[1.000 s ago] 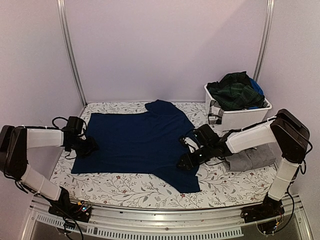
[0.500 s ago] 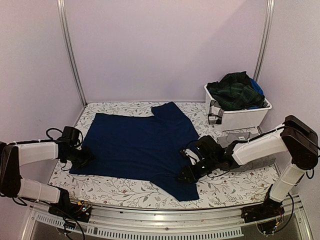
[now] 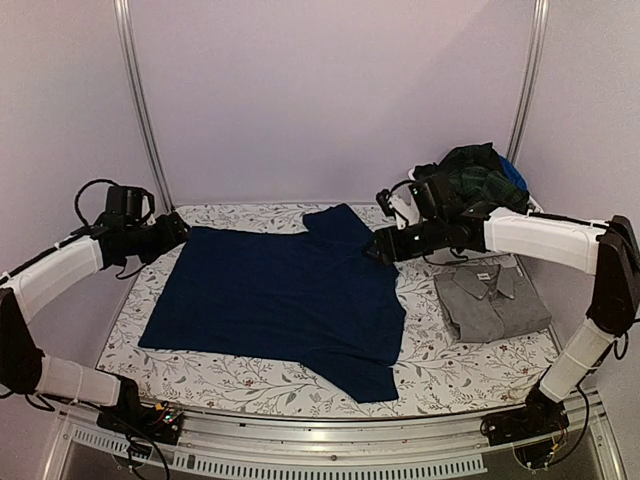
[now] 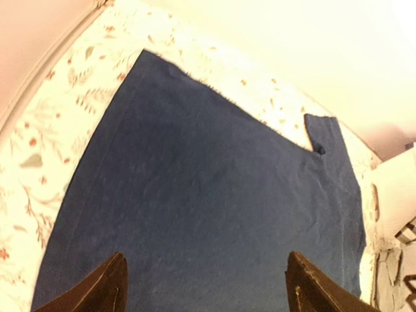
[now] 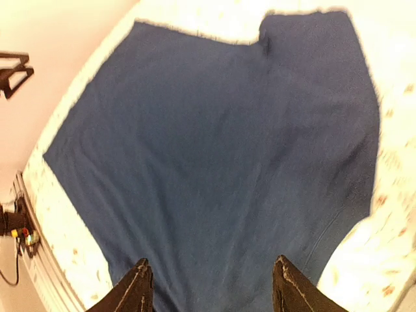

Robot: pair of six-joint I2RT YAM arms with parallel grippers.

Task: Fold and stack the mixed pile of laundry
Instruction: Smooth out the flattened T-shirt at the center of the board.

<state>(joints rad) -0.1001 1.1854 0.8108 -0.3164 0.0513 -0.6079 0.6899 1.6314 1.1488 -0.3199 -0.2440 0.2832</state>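
Mixed laundry lies in three places in the top view. A navy blue cloth shirt (image 3: 280, 295) is spread flat in the middle of the floral-patterned table cloth (image 3: 250, 378). A grey collared shirt (image 3: 492, 300) lies folded to its right, apart from it. A dark green plaid garment (image 3: 478, 178) is heaped at the far right, behind the right arm. The left gripper (image 3: 178, 226) hangs over the far left corner of the navy shirt, and the right gripper (image 3: 376, 250) over its right edge.

The left wrist view shows what the top view cannot: the dark fingers (image 4: 107, 292) stand wide apart, with nothing between them, only the navy shirt below.

The right wrist view shows the same for the right fingers (image 5: 291, 289): parted and empty, above the shirt.
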